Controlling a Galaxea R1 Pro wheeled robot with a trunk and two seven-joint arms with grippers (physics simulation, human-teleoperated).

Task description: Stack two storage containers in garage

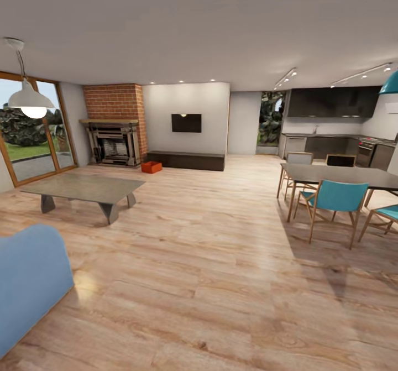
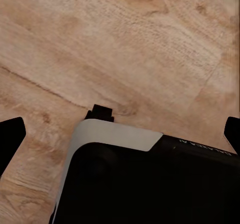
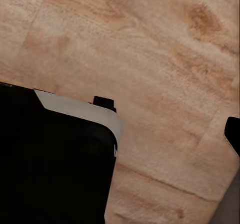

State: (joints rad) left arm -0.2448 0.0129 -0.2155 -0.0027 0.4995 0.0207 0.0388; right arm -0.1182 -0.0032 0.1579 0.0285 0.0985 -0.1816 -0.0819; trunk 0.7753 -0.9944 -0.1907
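I stand in the living room, and one orange-red storage container [image 1: 151,167] sits far across the floor [image 1: 210,282], on the planks just in front of the brick fireplace [image 1: 116,123] and beside the end of the dark low cabinet [image 1: 187,160]. I can make out only this one.

My left pincer [image 2: 120,134] hangs over bare planks, its dark fingertips wide apart and holding nothing. Of my right pincer [image 3: 150,129] I see one fingertip at the frame edge, so it is open too.

The step, as I judge it, is the approach: drive straight up the open lane between the grey-topped table [image 1: 83,187] and the dining chairs [image 1: 331,202], then square up to the bin's long side.

The bin looks thin-walled and rigid, so gripping its rims evenly should suit it. The planks are glossy, knotted light wood.
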